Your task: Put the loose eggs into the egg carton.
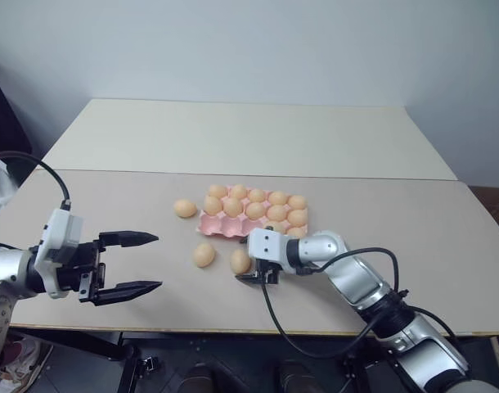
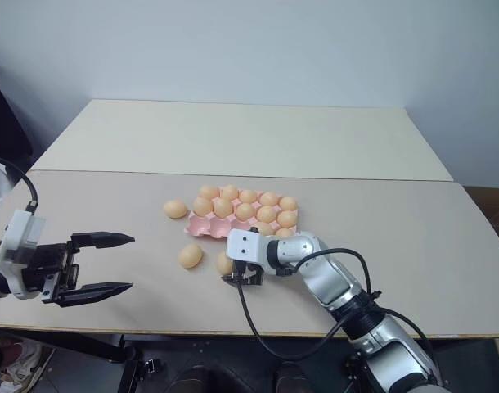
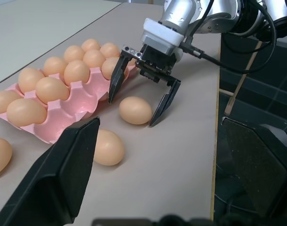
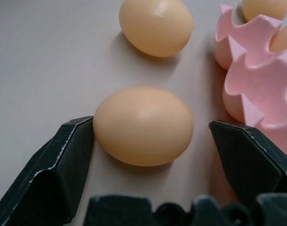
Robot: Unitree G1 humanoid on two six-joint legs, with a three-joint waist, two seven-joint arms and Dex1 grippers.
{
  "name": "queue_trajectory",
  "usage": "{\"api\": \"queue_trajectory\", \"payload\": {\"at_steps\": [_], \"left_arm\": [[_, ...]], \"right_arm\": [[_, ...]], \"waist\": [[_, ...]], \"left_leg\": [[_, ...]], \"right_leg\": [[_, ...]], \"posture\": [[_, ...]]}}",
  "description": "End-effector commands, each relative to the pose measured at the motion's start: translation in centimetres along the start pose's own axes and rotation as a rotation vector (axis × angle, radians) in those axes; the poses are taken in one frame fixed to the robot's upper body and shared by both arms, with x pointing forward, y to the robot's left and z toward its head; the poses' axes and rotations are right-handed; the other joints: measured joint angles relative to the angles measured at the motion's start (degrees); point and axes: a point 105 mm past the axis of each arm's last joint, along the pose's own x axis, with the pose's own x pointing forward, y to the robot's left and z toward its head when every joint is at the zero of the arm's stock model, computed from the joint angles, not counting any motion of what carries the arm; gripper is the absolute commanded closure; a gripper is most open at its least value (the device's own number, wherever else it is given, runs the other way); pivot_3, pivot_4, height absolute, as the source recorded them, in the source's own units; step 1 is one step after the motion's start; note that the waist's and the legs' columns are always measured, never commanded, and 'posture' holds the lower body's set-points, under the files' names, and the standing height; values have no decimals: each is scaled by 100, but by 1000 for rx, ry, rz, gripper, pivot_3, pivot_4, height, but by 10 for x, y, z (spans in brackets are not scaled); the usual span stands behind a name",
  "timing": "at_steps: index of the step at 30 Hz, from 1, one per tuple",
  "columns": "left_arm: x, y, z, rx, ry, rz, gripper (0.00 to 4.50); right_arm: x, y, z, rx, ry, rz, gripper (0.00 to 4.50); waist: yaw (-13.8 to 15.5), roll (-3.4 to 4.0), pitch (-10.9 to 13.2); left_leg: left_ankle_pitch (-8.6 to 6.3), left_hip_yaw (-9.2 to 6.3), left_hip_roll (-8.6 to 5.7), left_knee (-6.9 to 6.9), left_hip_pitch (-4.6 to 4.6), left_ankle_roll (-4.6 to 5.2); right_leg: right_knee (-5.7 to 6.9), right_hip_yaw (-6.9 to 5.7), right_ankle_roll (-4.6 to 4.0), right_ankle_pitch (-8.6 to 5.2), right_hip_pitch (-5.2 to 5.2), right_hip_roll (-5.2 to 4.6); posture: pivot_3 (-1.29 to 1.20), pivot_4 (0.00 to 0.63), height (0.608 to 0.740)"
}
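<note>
The pink egg carton (image 1: 210,226) lies mid-table with several tan eggs in its cups. Three loose eggs rest on the table beside it: one (image 1: 185,208) at the carton's left end, one (image 1: 204,255) in front of it, and one (image 1: 240,261) nearer the carton's front edge. My right gripper (image 3: 135,106) straddles that last egg (image 4: 143,125), jaws open. One finger (image 4: 63,160) touches the shell, while the other finger (image 4: 247,155) stands a small gap off. My left gripper (image 1: 139,264) hovers open and empty to the left of the eggs.
The table's front edge (image 1: 233,331) runs just below both grippers. A second table (image 1: 249,135) adjoins behind the carton. A black cable (image 1: 270,315) loops from my right wrist over the front edge.
</note>
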Motion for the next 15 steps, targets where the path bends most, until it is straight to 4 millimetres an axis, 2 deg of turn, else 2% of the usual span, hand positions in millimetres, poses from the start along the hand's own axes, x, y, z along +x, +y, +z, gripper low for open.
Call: {"api": "queue_trajectory", "payload": {"at_steps": [1, 2, 3, 9, 12, 15], "left_arm": [[2, -1, 8, 51, 5, -11, 0], [2, -1, 8, 52, 5, -10, 0], [2, -1, 8, 53, 5, -9, 0], [2, 0, 8, 58, 5, -2, 0], [2, 1, 10, 62, -2, 4, 0], [3, 4, 12, 65, -15, 12, 0]], "right_arm": [[-2, -3, 10, -19, -34, -2, 1211], [-3, -3, 11, -19, -40, -4, 1627], [-4, -5, 13, -18, -47, -14, 1777], [-14, -17, 26, 26, -125, -69, 1806], [-21, -36, 34, 39, -154, -153, 1806], [-24, -54, 32, 56, -138, -237, 1806]], "waist": [[0, 0, 0], [0, 0, 0], [0, 0, 0], [1, 0, 0], [-9, 0, 0], [-9, 0, 0]], "left_leg": [[0, 0, 0, 0, 0, 0], [0, 0, 0, 0, 1, 0], [0, 0, 0, 0, 2, 0], [0, -1, 0, 0, 1, 0], [0, -1, 0, 0, 2, 0], [0, -1, 0, 0, 2, 0]], "right_leg": [[1, 0, 0, 0, 0, 0], [1, 0, 0, 0, 0, 0], [2, 0, 0, 0, 2, 0], [1, 0, 0, 0, 1, 0], [2, 0, 0, 0, 1, 0], [4, 0, 0, 0, 0, 0]], "posture": [[0, 150, 740], [0, 150, 740], [0, 150, 740], [0, 150, 740], [0, 150, 740], [0, 150, 740]]}}
